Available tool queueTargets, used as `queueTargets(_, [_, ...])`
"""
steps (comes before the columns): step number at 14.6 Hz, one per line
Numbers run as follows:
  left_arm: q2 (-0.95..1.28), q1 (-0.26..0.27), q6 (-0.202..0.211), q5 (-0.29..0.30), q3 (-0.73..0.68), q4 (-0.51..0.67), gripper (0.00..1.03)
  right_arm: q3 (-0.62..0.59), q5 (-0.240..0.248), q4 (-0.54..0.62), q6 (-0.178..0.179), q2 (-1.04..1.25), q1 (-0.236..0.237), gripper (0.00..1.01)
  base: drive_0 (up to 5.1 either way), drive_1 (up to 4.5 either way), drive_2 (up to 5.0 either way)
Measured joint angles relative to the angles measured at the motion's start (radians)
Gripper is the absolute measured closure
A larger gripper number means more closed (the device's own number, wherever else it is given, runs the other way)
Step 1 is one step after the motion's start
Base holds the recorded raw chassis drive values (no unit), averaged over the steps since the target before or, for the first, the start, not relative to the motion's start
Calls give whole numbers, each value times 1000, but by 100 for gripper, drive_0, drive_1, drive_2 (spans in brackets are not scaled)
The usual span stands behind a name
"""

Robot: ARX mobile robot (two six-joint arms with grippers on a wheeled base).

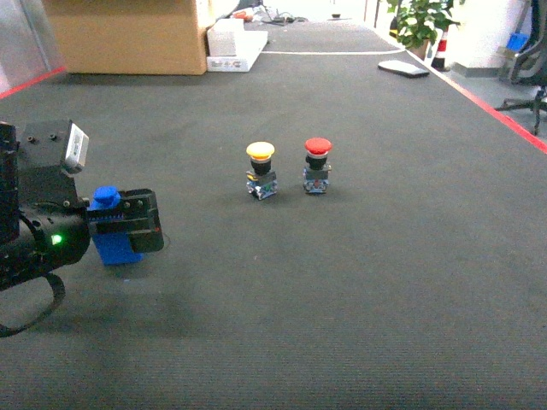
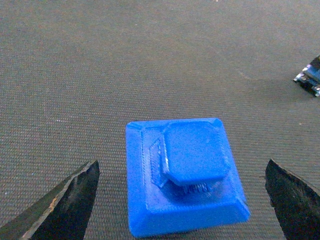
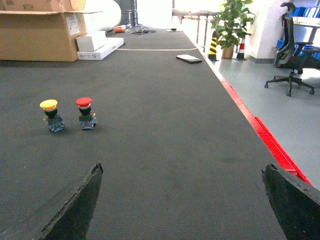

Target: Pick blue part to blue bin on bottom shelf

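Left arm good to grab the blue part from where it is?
Probably yes: left gripper is open, fingers either side of the blue part, nothing between them on the dark mat.

On the dark floor (image 1: 359,282), the blue part (image 1: 113,224) sits at the left tool (image 1: 128,224); right of it and farther back stand a yellow-capped button (image 1: 261,169) and a red-capped button (image 1: 317,165), side by side

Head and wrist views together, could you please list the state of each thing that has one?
Blue part: upright on the mat, between open fingers, not gripped.
Yellow button: upright, untouched.
Red button: upright, beside the yellow one.
Left gripper: open.
Right gripper: open, holding nothing.
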Motion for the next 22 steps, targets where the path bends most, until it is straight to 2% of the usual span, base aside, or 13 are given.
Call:
queueTargets(2, [53, 14, 23, -3, 45, -6, 5, 0, 0, 0, 0, 0, 0, 3, 0, 0, 0])
queueTargets(6, [101, 27, 42, -8, 107, -27, 6, 0, 0, 0, 0, 0, 0, 3, 0, 0, 0])
queueTargets(10, [117, 20, 56, -10, 108, 4, 52, 0, 0, 0, 0, 0, 0, 3, 0, 0, 0])
queueTargets(11, [117, 20, 56, -13, 104, 13, 57, 0, 0, 0, 0, 0, 0, 3, 0, 0, 0])
queueTargets(14, [80, 21, 82, -27, 46, 43, 58, 0, 0, 0, 0, 0, 0, 3, 0, 0, 0])
queueTargets(15, [-37, 19, 104, -53, -53, 100, 58, 0, 0, 0, 0, 0, 0, 3, 0, 0, 0])
queueTargets(16, [-278, 14, 127, -86, -208, 105, 58, 0, 0, 0, 0, 0, 0, 3, 0, 0, 0])
queueTargets(19, [-599, 1, 128, -117, -375, -20, 58, 0, 0, 0, 0, 0, 0, 3, 0, 0, 0])
queueTargets(22, [-932, -26, 123, -185, -444, -194, 58, 0, 0, 0, 0, 0, 0, 3, 0, 0, 0])
